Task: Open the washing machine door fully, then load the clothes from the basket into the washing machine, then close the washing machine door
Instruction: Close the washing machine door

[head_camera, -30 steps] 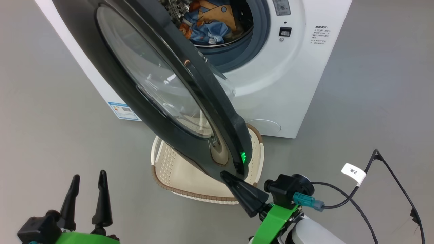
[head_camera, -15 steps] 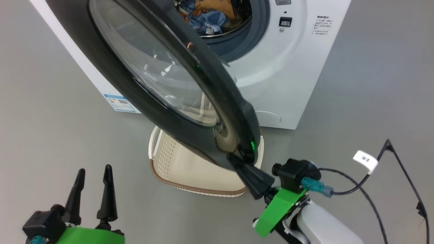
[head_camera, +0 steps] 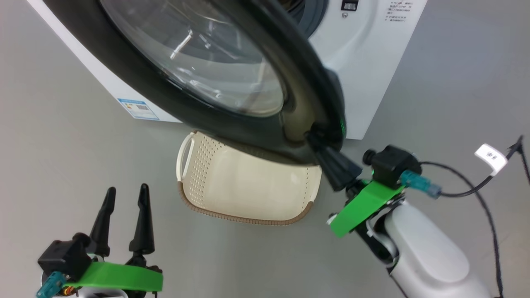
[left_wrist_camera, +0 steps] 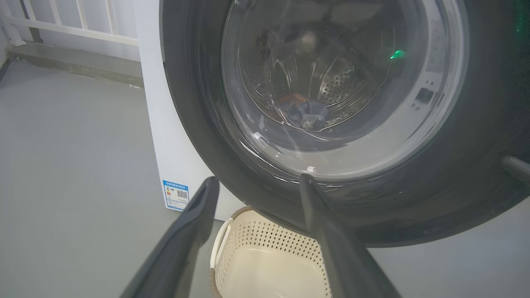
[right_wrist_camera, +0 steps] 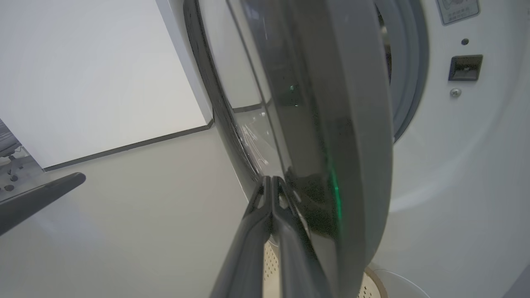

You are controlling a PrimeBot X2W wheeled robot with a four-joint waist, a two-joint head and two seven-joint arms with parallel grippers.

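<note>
In the head view the washing machine door (head_camera: 198, 70), a wide glossy black ring round a clear domed glass, stands swung out from the white boxy washing machine (head_camera: 364, 62) and overhangs the far edge of the basket (head_camera: 240, 218). The basket sits on the smooth grey floor (head_camera: 62, 165) just in front of the machine – cream perforated plastic, rounded, with a brown woven-look rim; its plain bottom shows. The right gripper (head_camera: 315, 138) has its jaws pressed together, gripping nothing, tips against the door's lower rim. The left gripper (head_camera: 127, 189) hangs well apart, near the lower left, jaws spread and holding nothing.

In the left wrist view the left gripper (left_wrist_camera: 257, 180) frames the door (left_wrist_camera: 331, 91). Through the glass the steel perforated drum holds the clothes (left_wrist_camera: 304, 114) – a crumpled blue and orange heap. Below are the basket (left_wrist_camera: 269, 248) and a small blue label (left_wrist_camera: 177, 194).

In the right wrist view the right gripper (right_wrist_camera: 270, 181) touches the door (right_wrist_camera: 331, 124), seen edge-on; the grey rubber gasket (right_wrist_camera: 408, 82) curves behind it.
</note>
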